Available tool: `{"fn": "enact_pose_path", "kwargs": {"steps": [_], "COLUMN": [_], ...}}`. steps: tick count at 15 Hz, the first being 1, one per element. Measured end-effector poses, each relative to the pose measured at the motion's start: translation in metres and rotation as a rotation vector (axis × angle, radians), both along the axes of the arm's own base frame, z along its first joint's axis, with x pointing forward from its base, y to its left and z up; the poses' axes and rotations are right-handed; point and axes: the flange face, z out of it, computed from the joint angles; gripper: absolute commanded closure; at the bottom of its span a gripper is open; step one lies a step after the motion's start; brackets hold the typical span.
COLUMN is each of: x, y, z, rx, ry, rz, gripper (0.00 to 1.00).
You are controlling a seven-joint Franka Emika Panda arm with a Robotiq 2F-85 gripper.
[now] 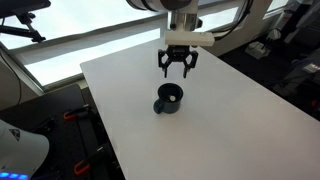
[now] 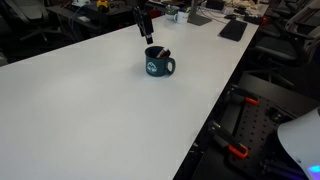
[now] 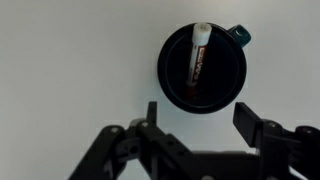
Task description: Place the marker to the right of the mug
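Marker (image 3: 198, 55) is clear only in wrist view and hard to make out in both exterior views. On the white table (image 1: 235, 115), the gripper (image 1: 177, 68) hangs over the mug (image 1: 168, 100) w/ fingers spread, empty. Marker lies slanted inside the mug.

**Colours: dark mug, white table, black gripper**

Mug (image 2: 158, 64) is dark teal-blue with a pale print on its side, too small to read. In the wrist view it looks near black, with a teal edge on the handle. Marker (image 3: 197, 55) has a white end and a red and dark body. Table (image 1: 240, 120) is plain white. Gripper (image 1: 178, 68) is black, with a white block above.
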Motion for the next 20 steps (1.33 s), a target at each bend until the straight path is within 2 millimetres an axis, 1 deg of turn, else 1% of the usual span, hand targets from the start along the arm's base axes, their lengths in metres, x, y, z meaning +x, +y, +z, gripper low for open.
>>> {"fn": "enact_pose_path", "kwargs": {"steps": [2,3,4,6,10,11,12,13,14,15,16,17,18,20], "x": [-0.003,-0.004,-0.005,-0.009,-0.014,-0.015,-0.016,-0.017,-0.018,-0.018,-0.017,-0.016,-0.015,-0.015], "y": [0.001,0.001,0.0,-0.003,-0.01,-0.012,-0.014,-0.017,-0.018,-0.02,-0.022,-0.023,-0.025,-0.026], "z": [-0.002,-0.003,-0.004,-0.007,-0.02,-0.025,-0.03,-0.036,-0.041,-0.046,-0.049,-0.052,-0.052,-0.053], "rx": [0.013,0.018,0.024,0.029,0.037,0.038,0.038,0.038,0.038,0.038,0.039,0.039,0.039,0.039], "ry": [0.02,0.032,0.043,0.067,0.109,0.122,0.132,0.142,0.15,0.157,0.162,0.165,0.166,0.166], "rz": [-0.017,-0.027,-0.038,-0.055,-0.083,-0.088,-0.092,-0.096,-0.1,-0.103,-0.106,-0.109,-0.112,-0.115], "gripper": [0.34,0.32,0.33,0.29,0.32,0.41,0.45,0.39,0.43,0.4,0.41,0.39,0.36,0.36]}}
